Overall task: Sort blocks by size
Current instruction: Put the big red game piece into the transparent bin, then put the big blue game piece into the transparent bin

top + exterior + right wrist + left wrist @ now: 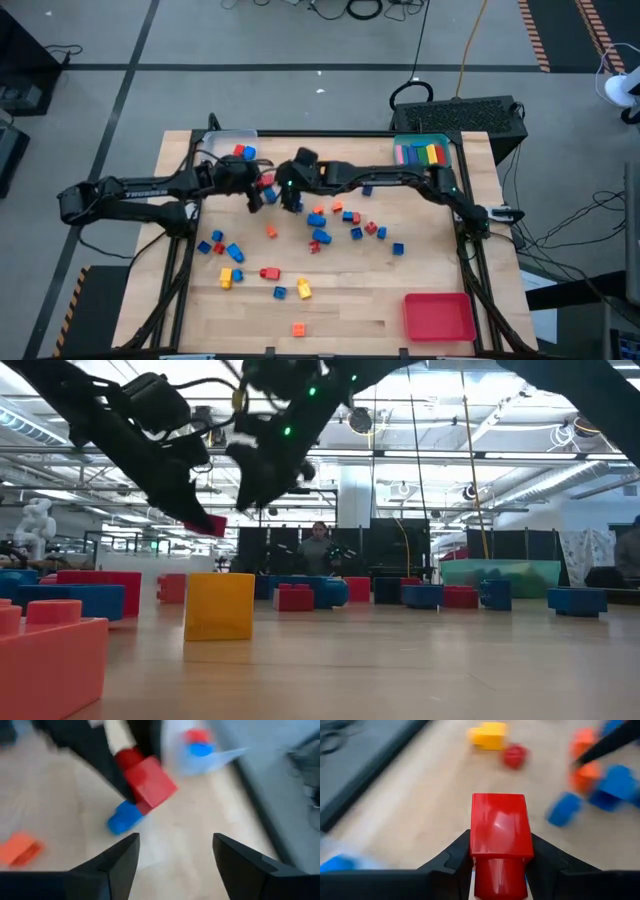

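Left tool (498, 870) pinches a red block (498, 832) from both sides, held above the counter (420, 280); block's long axis runs straight out between the fingers. Right tool (175, 857) spread, empty, just beside it.

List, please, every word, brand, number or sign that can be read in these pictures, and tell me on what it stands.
White lettering on the left arm in the high view: "TROSSEN".
Blocks, red tray, red block in the left gripper: no text visible.
Room behind the table in the low view: no readable sign.
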Available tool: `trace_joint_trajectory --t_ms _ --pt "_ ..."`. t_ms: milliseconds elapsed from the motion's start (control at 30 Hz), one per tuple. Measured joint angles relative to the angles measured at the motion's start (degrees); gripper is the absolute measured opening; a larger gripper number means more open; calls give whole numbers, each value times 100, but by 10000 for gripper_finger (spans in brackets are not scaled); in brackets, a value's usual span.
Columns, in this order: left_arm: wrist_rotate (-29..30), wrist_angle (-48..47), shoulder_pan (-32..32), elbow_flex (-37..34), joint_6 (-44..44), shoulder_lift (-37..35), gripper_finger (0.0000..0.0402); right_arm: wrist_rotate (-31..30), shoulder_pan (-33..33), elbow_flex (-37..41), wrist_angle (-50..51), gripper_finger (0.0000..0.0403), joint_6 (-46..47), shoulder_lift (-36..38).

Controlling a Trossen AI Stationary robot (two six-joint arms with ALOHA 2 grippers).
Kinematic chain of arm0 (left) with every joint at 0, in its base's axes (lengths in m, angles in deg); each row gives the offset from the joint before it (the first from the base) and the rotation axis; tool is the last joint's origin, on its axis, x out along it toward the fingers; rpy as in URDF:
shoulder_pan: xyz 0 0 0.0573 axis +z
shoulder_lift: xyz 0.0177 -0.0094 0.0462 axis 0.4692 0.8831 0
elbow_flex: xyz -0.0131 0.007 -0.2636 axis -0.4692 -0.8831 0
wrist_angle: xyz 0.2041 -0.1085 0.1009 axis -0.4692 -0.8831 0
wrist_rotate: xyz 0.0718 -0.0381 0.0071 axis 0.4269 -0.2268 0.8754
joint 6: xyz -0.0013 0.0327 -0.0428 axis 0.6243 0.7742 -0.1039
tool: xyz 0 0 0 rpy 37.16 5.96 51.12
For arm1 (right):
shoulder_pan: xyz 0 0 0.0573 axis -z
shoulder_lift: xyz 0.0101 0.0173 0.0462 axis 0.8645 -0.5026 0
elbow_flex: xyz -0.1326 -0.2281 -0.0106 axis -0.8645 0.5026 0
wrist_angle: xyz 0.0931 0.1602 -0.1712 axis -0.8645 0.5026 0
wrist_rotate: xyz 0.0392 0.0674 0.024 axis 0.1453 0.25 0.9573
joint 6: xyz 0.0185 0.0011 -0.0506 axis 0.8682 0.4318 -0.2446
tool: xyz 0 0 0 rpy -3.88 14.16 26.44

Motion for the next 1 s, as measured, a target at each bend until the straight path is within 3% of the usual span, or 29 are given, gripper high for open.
trace_joint_trajectory --t_ms 300,667,1000 --pt "1378 50 1058 0 -595 -77 138 369 133 -4 -437 250 468 -304" --pt "1503 63 2328 0 -997 -77 140 951 158 1 -2257 249 871 -1071" --pt "1567 -63 2489 -2 -1204 -77 253 908 233 7 -2181 249 1499 -1353"
